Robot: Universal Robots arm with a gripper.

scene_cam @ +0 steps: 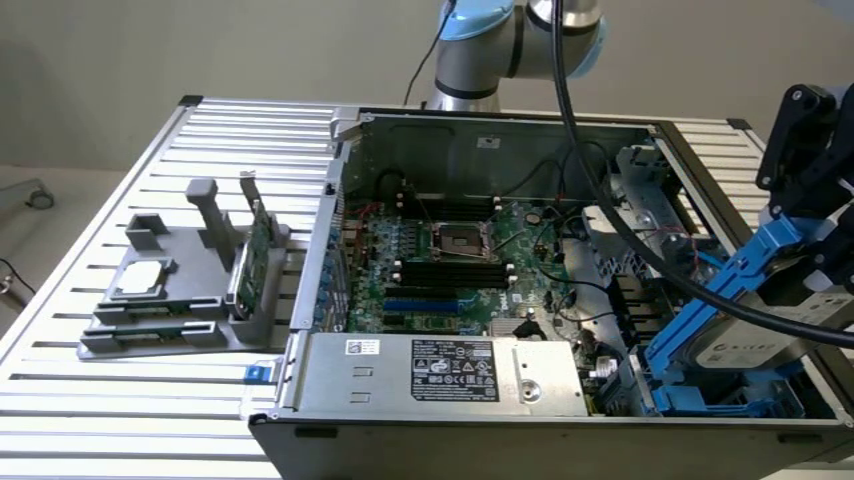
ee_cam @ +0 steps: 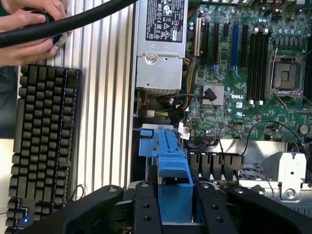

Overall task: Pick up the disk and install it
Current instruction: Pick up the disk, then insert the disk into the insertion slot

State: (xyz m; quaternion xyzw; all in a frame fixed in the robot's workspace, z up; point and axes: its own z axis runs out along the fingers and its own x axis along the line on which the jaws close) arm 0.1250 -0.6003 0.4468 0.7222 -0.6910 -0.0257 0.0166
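My gripper [scene_cam: 817, 265] is shut on the disk [scene_cam: 754, 345], a silver-grey drive with a white label and blue side rails. The disk hangs tilted over the open computer case [scene_cam: 534, 432], at the exterior view's right. Its lower end sits just above the blue drive bay [scene_cam: 694, 400]. In the wrist view, the disk's blue rail [ee_cam: 173, 168] sits clamped between the black fingers [ee_cam: 146, 207] of my gripper [ee_cam: 174, 207], above the case's inner edge.
The case holds a green motherboard [scene_cam: 441, 260] and a power supply [scene_cam: 441, 368]. A grey rack [scene_cam: 174, 310] on the slatted table carries a thin green card [scene_cam: 247, 262] and a small silver processor chip [scene_cam: 140, 280]. A keyboard [ee_cam: 44, 146] and a person's hands [ee_cam: 29, 24] lie beside the case.
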